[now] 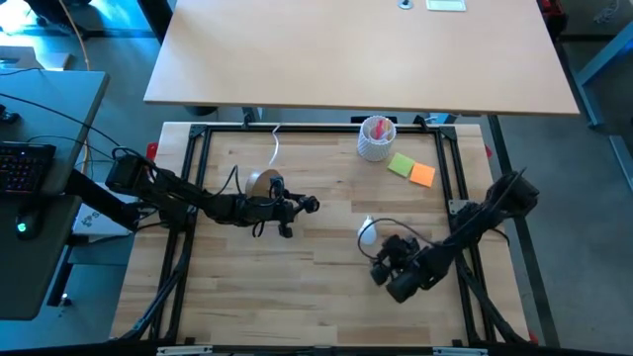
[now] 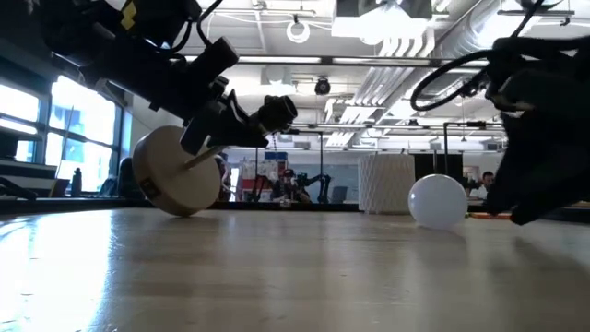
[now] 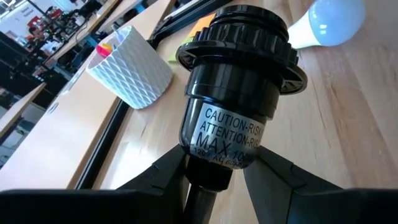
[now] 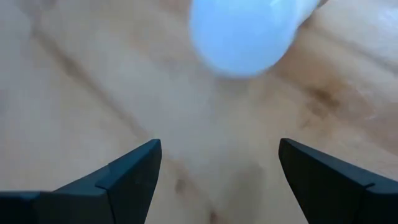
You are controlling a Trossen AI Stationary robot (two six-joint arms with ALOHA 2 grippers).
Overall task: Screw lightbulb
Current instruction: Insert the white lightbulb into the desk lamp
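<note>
The bulb (image 1: 367,233) lies on its side on the table (image 1: 326,287), right of centre, free of both grippers. The right gripper (image 4: 217,180) hovers just beside it with its fingers spread wide and nothing between them; in the right wrist view the bulb's round end sits just ahead of the gap.

The step in hand looks like the pickup. To do it well, the right gripper should centre the bulb between its fingers, then close on the widest part of the glass, gently, since a round, smooth bulb will likely roll or squirt out of an off-centre pinch. Leaving the screw base clear would help the later threading.

The left gripper (image 1: 282,210) is clamped on the black socket (image 3: 239,81) of the wooden stand (image 2: 177,183), which is tipped over, its edge on the table. The socket's mouth faces the bulb's side. A white cup (image 1: 376,137) and sticky notes (image 1: 412,169) sit close together at the far edge.
</note>
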